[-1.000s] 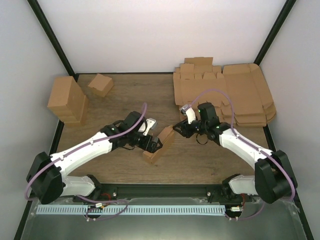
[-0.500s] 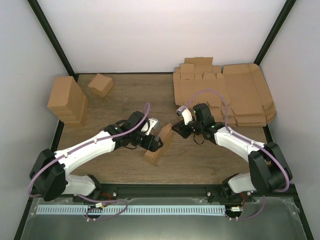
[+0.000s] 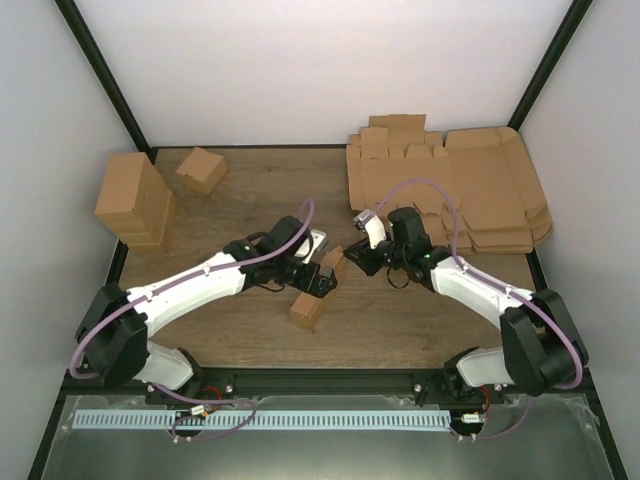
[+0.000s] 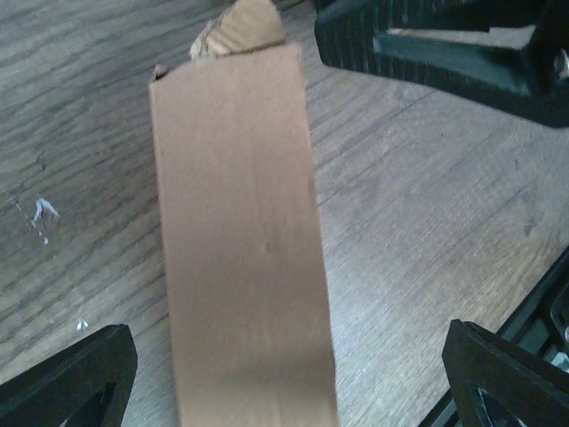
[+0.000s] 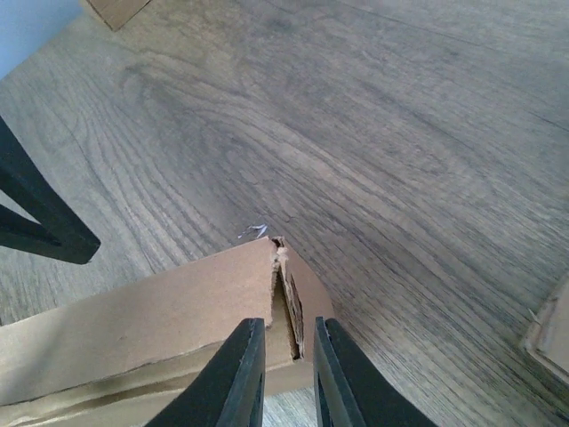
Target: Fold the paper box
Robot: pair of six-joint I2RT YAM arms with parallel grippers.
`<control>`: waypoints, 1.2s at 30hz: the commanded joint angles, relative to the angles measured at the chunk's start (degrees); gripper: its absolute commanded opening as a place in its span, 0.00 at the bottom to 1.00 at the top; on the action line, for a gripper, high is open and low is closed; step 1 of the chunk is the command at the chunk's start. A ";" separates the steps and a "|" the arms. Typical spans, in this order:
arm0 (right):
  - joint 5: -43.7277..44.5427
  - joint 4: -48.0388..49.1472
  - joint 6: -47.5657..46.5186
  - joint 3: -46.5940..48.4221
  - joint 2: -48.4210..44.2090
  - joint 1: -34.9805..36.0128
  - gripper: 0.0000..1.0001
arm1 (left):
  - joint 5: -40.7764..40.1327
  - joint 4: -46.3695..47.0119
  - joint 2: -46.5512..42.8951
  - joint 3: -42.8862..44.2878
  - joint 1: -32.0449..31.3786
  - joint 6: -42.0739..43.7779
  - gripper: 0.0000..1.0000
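The paper box [image 3: 308, 305] is a long, partly folded brown carton lying on the wooden table between the two arms. In the left wrist view it [image 4: 240, 240] runs up the middle, with a torn flap at its far end. My left gripper [image 3: 320, 276] is open, and its fingers [image 4: 71, 374] stand wide on either side of the box without touching it. My right gripper [image 3: 350, 262] is at the box's far end. In the right wrist view its fingers [image 5: 242, 374] are nearly together with the box's end flap [image 5: 289, 294] between them.
A tall brown cardboard block [image 3: 135, 200] and a small folded carton [image 3: 202, 168] stand at the back left. A stack of large flat brown sheets [image 3: 450, 190] lies at the back right. The table's front rail [image 3: 320, 380] is near the box.
My left gripper has moved right and forward along the box. My right gripper is still at the box's far end. The box has turned slightly.
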 commanded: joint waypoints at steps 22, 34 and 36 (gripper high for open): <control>6.44 -0.58 6.21 -1.64 -9.73 -0.21 0.18 | -14.30 -10.81 14.42 12.38 -6.87 1.15 0.77; 1.16 -1.66 6.80 -3.70 -12.50 -0.13 0.20 | -11.31 -16.73 11.39 11.57 -6.83 16.64 0.49; 0.38 -1.60 6.78 -4.76 -13.34 0.03 0.21 | -10.60 -18.32 11.79 11.42 -6.88 19.18 0.49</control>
